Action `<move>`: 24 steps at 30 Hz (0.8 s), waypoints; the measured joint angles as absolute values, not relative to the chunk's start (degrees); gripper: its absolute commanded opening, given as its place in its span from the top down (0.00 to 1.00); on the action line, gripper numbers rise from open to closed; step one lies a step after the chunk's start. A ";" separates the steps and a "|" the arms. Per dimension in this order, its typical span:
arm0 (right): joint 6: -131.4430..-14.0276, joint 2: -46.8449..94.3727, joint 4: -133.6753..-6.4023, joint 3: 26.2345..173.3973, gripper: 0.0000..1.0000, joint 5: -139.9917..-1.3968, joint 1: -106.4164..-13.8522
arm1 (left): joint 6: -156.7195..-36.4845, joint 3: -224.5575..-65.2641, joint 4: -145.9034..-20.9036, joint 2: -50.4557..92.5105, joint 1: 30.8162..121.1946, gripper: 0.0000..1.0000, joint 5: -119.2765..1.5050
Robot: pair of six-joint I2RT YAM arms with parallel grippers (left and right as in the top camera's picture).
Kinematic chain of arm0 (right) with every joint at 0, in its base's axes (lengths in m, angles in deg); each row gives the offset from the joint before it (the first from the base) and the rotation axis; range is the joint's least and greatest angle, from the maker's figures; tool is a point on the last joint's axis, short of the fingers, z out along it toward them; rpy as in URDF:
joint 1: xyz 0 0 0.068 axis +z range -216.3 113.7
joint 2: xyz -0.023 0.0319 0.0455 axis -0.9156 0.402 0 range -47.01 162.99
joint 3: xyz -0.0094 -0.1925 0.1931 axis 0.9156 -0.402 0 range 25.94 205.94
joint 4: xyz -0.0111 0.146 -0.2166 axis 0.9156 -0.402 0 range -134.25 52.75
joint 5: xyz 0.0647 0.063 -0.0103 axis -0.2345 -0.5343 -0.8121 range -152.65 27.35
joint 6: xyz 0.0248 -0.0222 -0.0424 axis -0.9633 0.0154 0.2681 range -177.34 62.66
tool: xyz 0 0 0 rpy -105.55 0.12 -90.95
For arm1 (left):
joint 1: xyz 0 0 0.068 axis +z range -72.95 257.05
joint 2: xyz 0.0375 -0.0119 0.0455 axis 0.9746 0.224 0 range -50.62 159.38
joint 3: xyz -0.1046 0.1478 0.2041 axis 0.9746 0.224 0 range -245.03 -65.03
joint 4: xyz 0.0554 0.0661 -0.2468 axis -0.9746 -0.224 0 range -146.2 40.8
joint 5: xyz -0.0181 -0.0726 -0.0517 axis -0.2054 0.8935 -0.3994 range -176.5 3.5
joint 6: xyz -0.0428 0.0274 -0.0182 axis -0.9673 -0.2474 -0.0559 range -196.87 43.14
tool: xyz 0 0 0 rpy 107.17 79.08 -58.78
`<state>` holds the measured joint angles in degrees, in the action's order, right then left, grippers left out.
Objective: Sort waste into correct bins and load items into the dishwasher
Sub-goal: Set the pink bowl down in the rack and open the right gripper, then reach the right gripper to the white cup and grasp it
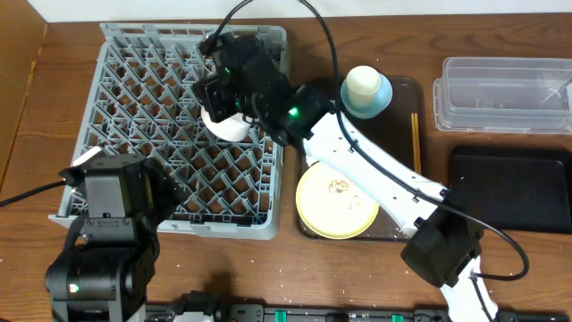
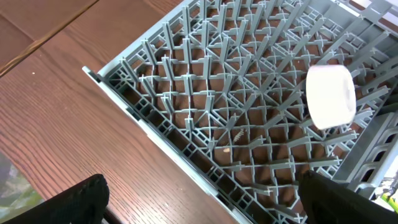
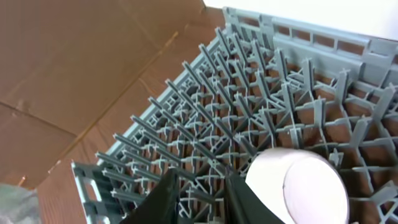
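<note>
A grey dish rack (image 1: 134,89) stands at the left of the table. A white cup (image 1: 225,125) lies on its side on the rack's pegs, near the middle right. My right gripper (image 1: 217,98) hovers over the rack just beside the cup. In the right wrist view its fingers (image 3: 200,177) are apart with only rack pegs (image 3: 249,81) between them, and the cup (image 3: 298,186) lies just outside the right finger. My left gripper (image 2: 199,199) is open and empty over the rack's front edge (image 2: 143,124); the cup (image 2: 331,96) shows further in.
A brown tray (image 1: 402,85) right of the rack holds a yellow plate (image 1: 337,201) with crumbs, a blue bowl (image 1: 384,94) with a cream cup (image 1: 363,83) in it, and a chopstick (image 1: 416,143). A clear plastic container (image 1: 505,94) and a black bin (image 1: 509,188) sit at the far right.
</note>
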<state>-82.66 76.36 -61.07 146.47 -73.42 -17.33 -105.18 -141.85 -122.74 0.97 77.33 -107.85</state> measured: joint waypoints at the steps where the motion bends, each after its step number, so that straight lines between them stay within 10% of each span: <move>1: -82.37 76.36 -61.00 146.47 0.76 -72.83 -17.31 | -105.18 -141.85 -122.71 0.97 77.33 0.02 -107.87; 11: -83.42 78.15 -70.33 146.49 0.72 -61.11 -18.05 | -105.18 -141.85 -122.71 0.97 77.33 0.02 -107.85; 18: -85.59 77.67 -77.48 146.19 0.01 -60.28 -23.86 | -105.20 -141.85 -122.74 0.97 77.33 0.02 -107.85; 24: -83.88 71.12 -87.69 146.19 0.07 -58.55 -32.61 | -105.18 -141.85 -122.71 0.97 77.33 0.02 -107.85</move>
